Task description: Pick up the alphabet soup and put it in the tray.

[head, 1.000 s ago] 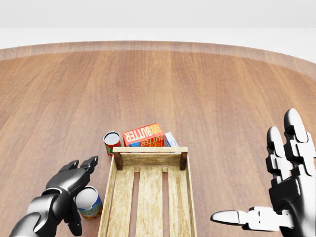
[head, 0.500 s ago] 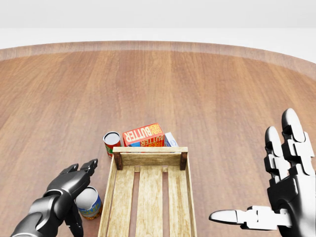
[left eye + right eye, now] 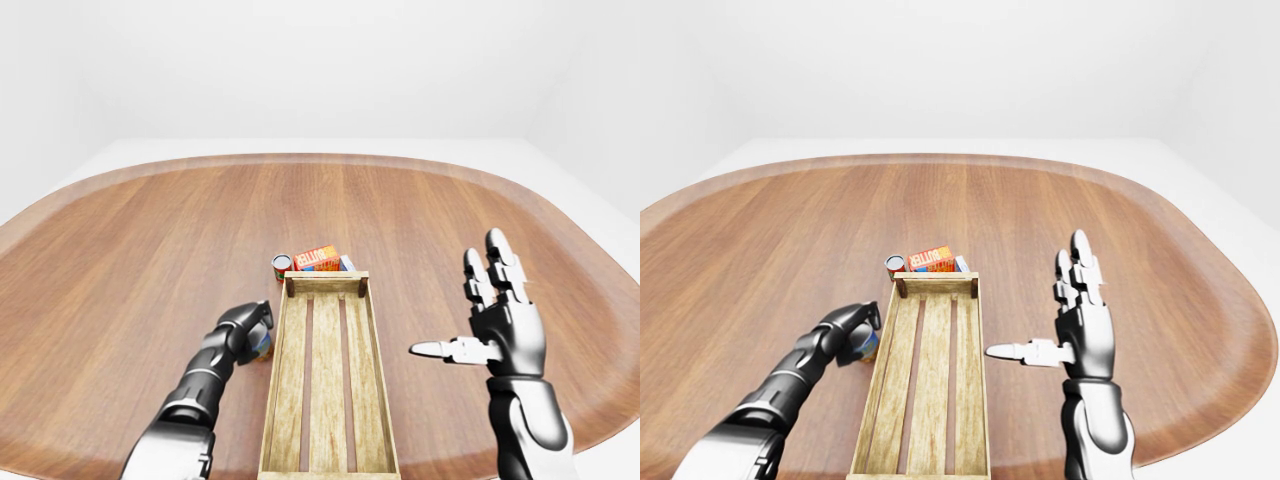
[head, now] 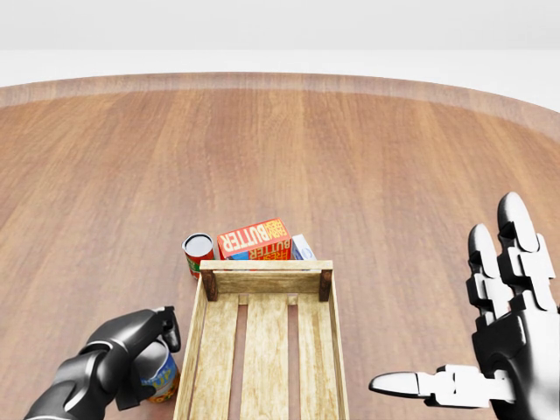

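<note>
Black left hand [image 4: 131, 346] fingers wrap the alphabet soup [image 4: 162, 374], upright on worktop [image 4: 350, 157] just left of tray [image 4: 262, 350]. Firm up, lift clear of rim. Right hand [image 4: 503, 341] splayed.

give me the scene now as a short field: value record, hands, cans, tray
left hand: curled over the blue-labelled can, left of the tray
right hand: open, fingers spread, holding nothing
tray: wooden, slatted, nothing inside
red can: upright, beyond the tray's far left corner
butter box: beyond the tray's far end
table: wood
</note>
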Tool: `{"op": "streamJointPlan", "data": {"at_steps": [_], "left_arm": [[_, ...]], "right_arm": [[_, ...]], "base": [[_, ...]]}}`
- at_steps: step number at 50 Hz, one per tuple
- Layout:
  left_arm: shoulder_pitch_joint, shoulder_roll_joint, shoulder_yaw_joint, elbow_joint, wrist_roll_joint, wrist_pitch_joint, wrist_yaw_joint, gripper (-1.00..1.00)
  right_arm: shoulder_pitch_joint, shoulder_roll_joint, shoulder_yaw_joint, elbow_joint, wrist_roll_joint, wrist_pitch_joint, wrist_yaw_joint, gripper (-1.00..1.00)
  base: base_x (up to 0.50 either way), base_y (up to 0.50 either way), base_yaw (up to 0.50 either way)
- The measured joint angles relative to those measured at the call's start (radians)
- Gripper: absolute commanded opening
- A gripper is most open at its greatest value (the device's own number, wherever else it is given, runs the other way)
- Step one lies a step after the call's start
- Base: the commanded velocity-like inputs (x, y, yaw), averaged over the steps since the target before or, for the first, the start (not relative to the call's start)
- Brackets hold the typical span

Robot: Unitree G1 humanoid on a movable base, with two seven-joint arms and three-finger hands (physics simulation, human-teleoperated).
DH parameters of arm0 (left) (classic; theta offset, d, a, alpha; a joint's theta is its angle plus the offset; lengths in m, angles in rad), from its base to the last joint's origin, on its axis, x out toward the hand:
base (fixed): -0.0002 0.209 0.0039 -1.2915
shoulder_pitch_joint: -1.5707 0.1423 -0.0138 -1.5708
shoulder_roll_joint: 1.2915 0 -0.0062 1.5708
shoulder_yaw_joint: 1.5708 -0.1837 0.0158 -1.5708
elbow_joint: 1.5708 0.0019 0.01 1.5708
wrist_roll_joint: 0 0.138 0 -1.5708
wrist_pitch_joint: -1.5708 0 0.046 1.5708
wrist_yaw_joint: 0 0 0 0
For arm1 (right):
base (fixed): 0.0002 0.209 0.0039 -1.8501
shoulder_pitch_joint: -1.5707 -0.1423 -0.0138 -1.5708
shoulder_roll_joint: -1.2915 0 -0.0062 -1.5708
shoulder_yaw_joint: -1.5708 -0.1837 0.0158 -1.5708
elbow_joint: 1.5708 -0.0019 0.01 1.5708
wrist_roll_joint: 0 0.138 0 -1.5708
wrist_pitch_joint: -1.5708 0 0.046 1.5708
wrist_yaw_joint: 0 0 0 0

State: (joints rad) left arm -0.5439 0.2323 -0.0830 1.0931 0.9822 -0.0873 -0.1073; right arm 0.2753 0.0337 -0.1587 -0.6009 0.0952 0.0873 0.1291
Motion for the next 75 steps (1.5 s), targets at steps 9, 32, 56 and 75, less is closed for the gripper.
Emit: {"op": "streamJointPlan", "data": {"at_steps": [9, 32, 56, 75], "left_arm": [[0.034, 0.016, 0.008, -0.057, -0.015, 0.0, -0.037, -1.0], [0.14, 0.108, 0.134, -0.441, -0.072, 0.035, -0.22, -1.0], [0.273, 0.054, 0.22, -1.285, -0.04, 0.165, -0.591, -1.0], [0.246, -0.114, 0.053, -1.53, 0.145, 0.148, -0.591, -1.0]], "right_arm": [[0.001, -0.001, -0.001, 0.001, 0.001, 0.0, 0.001, 1.0], [-0.002, -0.001, -0.003, 0.005, 0.001, 0.0, 0.0, 1.0], [-0.006, -0.003, 0.002, 0.004, -0.001, 0.0, -0.004, 1.0], [-0.005, -0.002, -0.003, 0.001, 0.004, 0.0, -0.001, 1.0]], "base": [[0.0, 0.0, 0.0], [0.0, 0.0, 0.0], [0.0, 0.0, 0.0], [0.0, 0.0, 0.0]]}}
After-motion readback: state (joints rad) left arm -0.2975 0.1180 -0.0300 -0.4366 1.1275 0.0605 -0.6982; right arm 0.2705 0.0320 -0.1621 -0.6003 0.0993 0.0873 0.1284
